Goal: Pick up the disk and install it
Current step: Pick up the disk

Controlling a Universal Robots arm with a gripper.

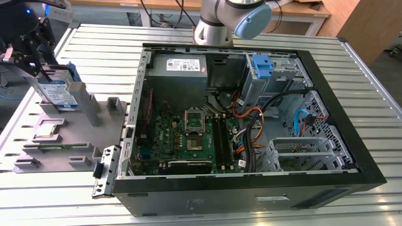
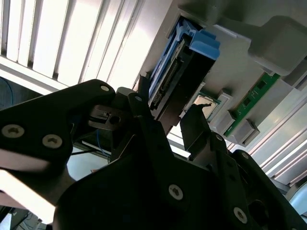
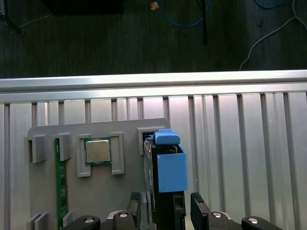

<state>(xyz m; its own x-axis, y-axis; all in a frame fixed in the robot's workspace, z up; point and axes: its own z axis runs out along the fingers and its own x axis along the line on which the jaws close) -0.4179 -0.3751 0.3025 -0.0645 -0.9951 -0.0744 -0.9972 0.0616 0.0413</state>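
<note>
First, in the exterior view, the disk [image 1: 61,95] stands on edge in a grey holder [image 1: 94,127] on the desk [image 1: 264,35], just beneath the pincer [image 1: 39,66]. In the second wrist view, the spread fingers [image 2: 193,122] straddle its top edge, one visibly apart from it. In the first wrist view, nothing is clamped yet. I judge it stiff, dense and shock-sensitive; grip the flat faces, not the blue rails [image 3: 171,172]

exterior view: high, down onto computer case [image 1: 251,193] | both wrist views: close on disk [image 3: 170,167] [image 2: 165,81] (exterior view's left)
</note>
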